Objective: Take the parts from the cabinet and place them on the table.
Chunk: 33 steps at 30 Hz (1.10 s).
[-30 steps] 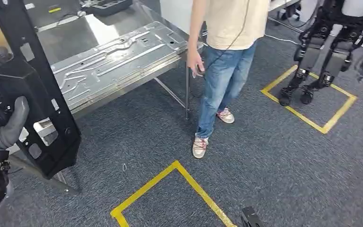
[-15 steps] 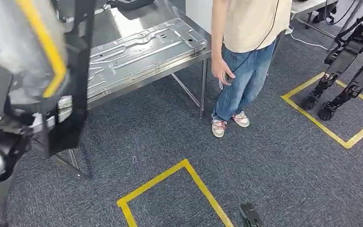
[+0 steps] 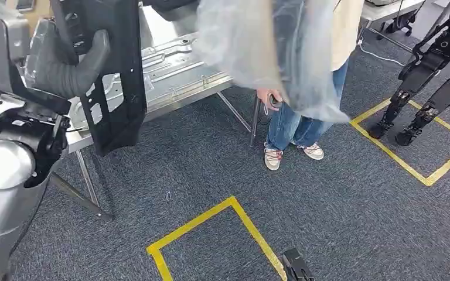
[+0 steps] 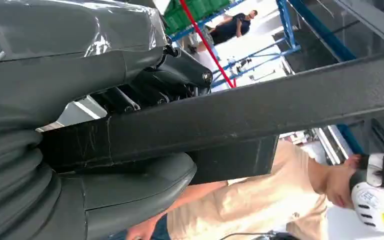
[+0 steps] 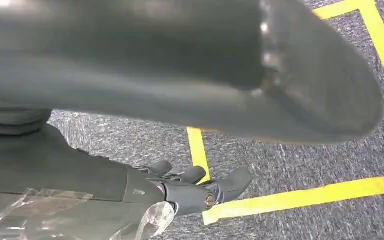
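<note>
Steel worktop carries stamped metal panels; a person stands at its far corner, by the leg. Black frame part hangs upright over the worktop's near edge, clamped between thumb and fingers of the left hand. Right hand is released, fingers loosely apart over floor tape well off the worktop.

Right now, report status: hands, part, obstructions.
Left hand grips black part. Right hand open, over floor. Person stands beside table.
</note>
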{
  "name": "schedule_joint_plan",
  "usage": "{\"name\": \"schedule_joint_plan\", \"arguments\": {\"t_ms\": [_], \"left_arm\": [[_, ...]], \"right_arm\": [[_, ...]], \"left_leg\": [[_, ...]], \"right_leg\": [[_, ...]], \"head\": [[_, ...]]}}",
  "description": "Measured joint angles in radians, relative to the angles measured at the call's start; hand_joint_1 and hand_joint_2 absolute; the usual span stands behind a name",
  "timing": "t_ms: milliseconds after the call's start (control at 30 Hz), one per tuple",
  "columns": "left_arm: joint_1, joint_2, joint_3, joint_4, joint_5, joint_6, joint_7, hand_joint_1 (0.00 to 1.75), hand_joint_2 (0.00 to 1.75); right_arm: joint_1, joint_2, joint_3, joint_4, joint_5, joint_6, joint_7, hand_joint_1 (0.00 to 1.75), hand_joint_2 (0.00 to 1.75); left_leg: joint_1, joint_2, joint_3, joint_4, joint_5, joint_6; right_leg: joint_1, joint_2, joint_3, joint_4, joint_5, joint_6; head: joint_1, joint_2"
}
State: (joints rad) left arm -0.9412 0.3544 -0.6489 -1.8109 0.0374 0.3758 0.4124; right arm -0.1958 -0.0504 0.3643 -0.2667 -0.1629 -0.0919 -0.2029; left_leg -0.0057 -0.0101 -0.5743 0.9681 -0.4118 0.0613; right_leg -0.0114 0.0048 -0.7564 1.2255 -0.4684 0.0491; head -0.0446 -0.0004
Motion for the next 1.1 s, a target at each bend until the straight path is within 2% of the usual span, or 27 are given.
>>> {"name": "schedule_joint_plan", "arguments": {"t_ms": [67, 100, 133, 167, 233, 267, 300, 333, 400, 433, 467, 500, 533, 567, 600, 633, 733, 767, 800, 833, 900, 933, 967, 1000, 1033, 1100], "left_arm": [[0.000, 0.002, 0.003, 0.000, 0.018, 0.027, 0.005, 1.75, 1.75], [0.000, 0.006, 0.004, 0.000, 0.023, 0.036, 0.008, 1.75, 1.75], [0.000, 0.022, 0.010, 0.000, 0.030, 0.057, 0.015, 1.75, 1.75], [0.010, 0.032, 0.013, -0.003, 0.040, 0.068, 0.017, 1.75, 1.75], [0.034, 0.053, 0.021, -0.006, 0.048, 0.084, 0.013, 1.75, 1.75], [0.047, 0.065, 0.028, -0.010, 0.055, 0.090, 0.005, 1.75, 1.75], [0.057, 0.076, 0.035, -0.013, 0.057, 0.093, -0.001, 1.75, 1.75], [0.065, 0.084, 0.041, -0.013, 0.057, 0.095, -0.010, 1.75, 1.75], [0.086, 0.101, 0.050, -0.013, 0.049, 0.097, -0.027, 1.75, 1.75], [0.097, 0.106, 0.051, -0.013, 0.041, 0.092, -0.029, 1.75, 1.75], [0.107, 0.114, 0.053, -0.014, 0.036, 0.082, -0.029, 1.75, 1.75], [0.110, 0.121, 0.055, -0.015, 0.034, 0.071, -0.029, 1.75, 1.75], [0.116, 0.138, 0.060, -0.027, 0.034, 0.053, -0.024, 1.75, 1.75], [0.120, 0.148, 0.065, -0.038, 0.034, 0.037, -0.022, 1.75, 1.75], [0.124, 0.155, 0.072, -0.050, 0.034, 0.030, -0.021, 1.75, 1.75], [0.131, 0.159, 0.079, -0.056, 0.033, 0.030, -0.022, 1.75, 1.75], [0.182, 0.179, 0.101, -0.079, 0.031, 0.038, -0.032, 1.75, 1.75], [0.197, 0.184, 0.109, -0.086, 0.031, 0.042, -0.038, 1.75, 1.75], [0.207, 0.184, 0.115, -0.089, 0.031, 0.045, -0.046, 1.75, 1.75], [0.214, 0.184, 0.121, -0.092, 0.031, 0.046, -0.055, 1.75, 1.75], [0.230, 0.183, 0.127, -0.096, 0.031, 0.046, -0.067, 1.75, 1.75], [0.238, 0.183, 0.129, -0.097, 0.032, 0.045, -0.071, 1.75, 1.75], [0.248, 0.183, 0.129, -0.097, 0.033, 0.043, -0.073, 1.75, 1.75], [0.254, 0.183, 0.130, -0.097, 0.033, 0.043, -0.076, 1.75, 1.75], [0.257, 0.183, 0.132, -0.097, 0.033, 0.043, -0.077, 1.75, 1.75], [0.257, 0.183, 0.137, -0.097, 0.033, 0.043, -0.077, 1.75, 1.75]], "right_arm": [[-0.001, 0.000, 0.000, 0.000, -0.007, 0.000, -0.002, 0.00, 0.00], [-0.001, 0.000, 0.000, 0.000, -0.007, 0.000, -0.003, 0.00, 0.00], [-0.008, 0.002, 0.000, 0.000, -0.008, -0.002, -0.004, 0.00, 0.00], [-0.011, 0.003, 0.000, 0.000, -0.011, -0.004, -0.006, 0.00, 0.00], [-0.016, 0.009, 0.000, 0.000, -0.017, -0.005, -0.010, 0.00, 0.00], [-0.021, 0.011, 0.000, 0.000, -0.020, -0.005, -0.014, 0.00, 0.00], [-0.025, 0.011, 0.000, 0.000, -0.027, -0.005, -0.021, 0.00, 0.00], [-0.028, 0.011, 0.000, 0.000, -0.030, -0.008, -0.024, 0.00, 0.00], [-0.029, 0.012, 0.000, 0.000, -0.052, -0.011, -0.035, 0.00, 0.00], [-0.028, 0.012, 0.000, 0.000, -0.061, -0.010, -0.039, 0.00, 0.00], [-0.027, 0.012, 0.000, 0.000, -0.068, -0.010, -0.040, 0.00, 0.00], [-0.026, 0.012, 0.000, 0.000, -0.069, -0.008, -0.043, 0.00, 0.00], [-0.023, 0.012, 0.000, 0.000, -0.071, -0.005, -0.049, 0.00, 0.00], [-0.019, 0.012, 0.000, 0.000, -0.071, 0.001, -0.054, 0.00, 0.00], [-0.013, 0.012, 0.000, 0.000, -0.071, 0.003, -0.055, 0.00, 0.00], [-0.009, 0.012, 0.000, 0.000, -0.069, 0.006, -0.054, 0.00, 0.00], [0.002, 0.011, 0.001, 0.000, -0.057, 0.009, -0.040, 0.00, 0.00], [0.003, 0.011, 0.001, 0.000, -0.056, 0.010, -0.036, 0.00, 0.00], [0.004, 0.010, 0.001, 0.000, -0.055, 0.010, -0.032, 0.00, 0.00], [0.003, 0.008, 0.001, 0.000, -0.053, 0.010, -0.030, 0.00, 0.00], [0.003, 0.008, 0.002, 0.000, -0.050, 0.010, -0.024, 0.00, 0.00], [0.003, 0.008, 0.002, 0.000, -0.049, 0.010, -0.023, 0.00, 0.00], [0.003, 0.008, 0.003, 0.000, -0.049, 0.010, -0.022, 0.00, 0.00], [0.002, 0.007, 0.003, 0.000, -0.049, 0.010, -0.021, 0.00, 0.00], [0.001, 0.005, 0.003, 0.000, -0.049, 0.010, -0.021, 0.00, 0.00], [-0.003, 0.001, 0.003, 0.000, -0.049, 0.010, -0.021, 0.00, 0.00]], "left_leg": [[0.001, -0.004, 0.011, 0.001, -0.009, -0.006], [0.001, -0.005, 0.010, 0.001, -0.012, -0.009], [-0.010, -0.007, 0.000, 0.011, -0.015, -0.013], [-0.004, -0.007, 0.000, 0.006, -0.015, -0.014], [-0.006, -0.007, 0.002, 0.006, -0.019, -0.020], [-0.002, -0.006, -0.007, 0.022, -0.031, -0.027], [-0.001, -0.004, -0.024, 0.063, -0.057, -0.032], [0.000, -0.004, -0.061, 0.140, -0.095, -0.037], [0.003, -0.004, -0.146, 0.302, -0.153, -0.045], [0.005, -0.003, -0.174, 0.344, -0.156, -0.048], [0.010, -0.002, -0.177, 0.333, -0.137, -0.053], [0.013, -0.001, -0.166, 0.300, -0.115, -0.056], [0.019, 0.003, -0.121, 0.192, -0.056, -0.061], [0.022, 0.009, -0.071, 0.088, -0.007, -0.060], [0.021, 0.016, -0.035, 0.013, 0.019, -0.054], [0.013, 0.015, -0.031, 0.000, 0.015, -0.055], [0.006, 0.009, -0.030, -0.001, 0.013, -0.045], [0.012, 0.008, -0.019, -0.012, 0.020, -0.037], [0.017, 0.007, -0.012, -0.017, 0.023, -0.033], [0.018, 0.007, -0.010, -0.017, 0.022, -0.026], [0.015, 0.006, -0.006, -0.017, 0.020, -0.021], [0.013, 0.005, -0.005, -0.016, 0.019, -0.019], [0.012, 0.004, -0.004, -0.016, 0.018, -0.019], [0.012, 0.001, -0.002, -0.016, 0.017, -0.018], [0.012, -0.002, 0.000, -0.015, 0.015, -0.019], [0.014, -0.006, 0.009, -0.013, 0.007, -0.027]], "right_leg": [[-0.001, 0.001, 0.088, -0.186, 0.092, -0.005], [-0.001, 0.005, 0.106, -0.226, 0.086, -0.008], [0.001, 0.004, 0.111, -0.241, 0.087, -0.012], [0.002, 0.004, 0.109, -0.236, 0.085, -0.015], [0.001, 0.003, 0.110, -0.239, 0.084, -0.024], [-0.002, 0.002, 0.111, -0.241, 0.085, -0.030], [-0.002, 0.002, 0.112, -0.241, 0.083, -0.034], [-0.002, 0.001, 0.112, -0.241, 0.083, -0.037], [-0.002, 0.002, 0.113, -0.240, 0.081, -0.039], [-0.004, 0.002, 0.113, -0.240, 0.079, -0.042], [-0.005, 0.001, 0.115, -0.240, 0.078, -0.043], [-0.007, 0.001, 0.116, -0.240, 0.078, -0.043], [-0.008, 0.001, 0.119, -0.240, 0.076, -0.041], [-0.009, 0.002, 0.123, -0.240, 0.074, -0.038], [-0.009, 0.002, 0.125, -0.241, 0.072, -0.034], [-0.005, 0.003, 0.127, -0.240, 0.070, -0.029], [-0.012, 0.000, 0.134, -0.247, 0.069, -0.011], [-0.007, 0.000, 0.136, -0.249, 0.067, -0.001], [-0.012, -0.002, 0.130, -0.230, 0.053, 0.001], [-0.009, -0.001, 0.110, -0.177, 0.019, 0.000], [-0.009, -0.001, 0.033, -0.011, -0.055, 0.003], [-0.009, -0.001, -0.007, 0.065, -0.079, 0.004], [-0.009, -0.001, -0.025, 0.093, -0.077, 0.004], [-0.009, -0.001, -0.015, 0.066, -0.054, 0.003], [-0.009, -0.001, 0.018, -0.003, -0.013, 0.002], [-0.010, -0.001, 0.116, -0.198, 0.074, -0.002]], "head": [[0.000, 0.000], [0.000, 0.000], [0.001, 0.000], [0.001, 0.000], [0.000, 0.000], [0.000, 0.000], [-0.002, 0.000], [-0.002, 0.000], [-0.003, 0.000], [-0.003, 0.000], [-0.003, 0.000], [-0.003, 0.000], [-0.003, 0.000], [-0.003, 0.000], [-0.003, 0.000], [-0.003, 0.000], [-0.002, 0.000], [-0.002, 0.000], [-0.001, 0.000], [0.000, 0.000], [0.002, 0.000], [0.002, 0.000], [0.002, 0.000], [0.002, 0.000], [0.002, 0.000], [0.002, 0.000]]}}
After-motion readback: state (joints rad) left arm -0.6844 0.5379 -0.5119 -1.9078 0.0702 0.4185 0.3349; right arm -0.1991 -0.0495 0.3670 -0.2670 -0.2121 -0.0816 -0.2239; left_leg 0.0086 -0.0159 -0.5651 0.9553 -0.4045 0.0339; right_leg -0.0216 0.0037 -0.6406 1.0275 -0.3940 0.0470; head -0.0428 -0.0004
